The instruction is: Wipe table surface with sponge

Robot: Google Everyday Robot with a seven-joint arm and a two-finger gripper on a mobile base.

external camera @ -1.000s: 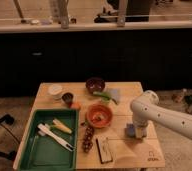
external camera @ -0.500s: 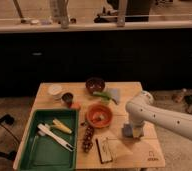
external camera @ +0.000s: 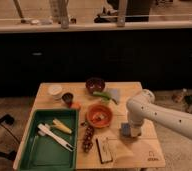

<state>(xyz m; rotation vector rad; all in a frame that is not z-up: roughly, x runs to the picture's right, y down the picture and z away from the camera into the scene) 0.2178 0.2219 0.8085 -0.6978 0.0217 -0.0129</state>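
The light wooden slatted table surface (external camera: 131, 150) has a small dark logo mark at its near right corner. The white arm reaches in from the right and bends down to the table's right side. The gripper (external camera: 128, 132) points down onto the sponge (external camera: 125, 131), a small blue-grey block pressed against the tabletop just right of the orange bowl (external camera: 99, 115). The gripper's lower part covers much of the sponge.
A green tray (external camera: 34, 155) with utensils fills the near left. A dark block with a light top (external camera: 104, 150) lies near the front. A dark bowl (external camera: 95, 84), green vegetable (external camera: 102, 94), grey-blue cloth (external camera: 114, 93), white cup (external camera: 55, 90) and small dark cup (external camera: 67, 97) stand at the back.
The arm and gripper have slid leftward along the table's right side, carrying the sponge with them toward the orange bowl. Nothing else has moved.
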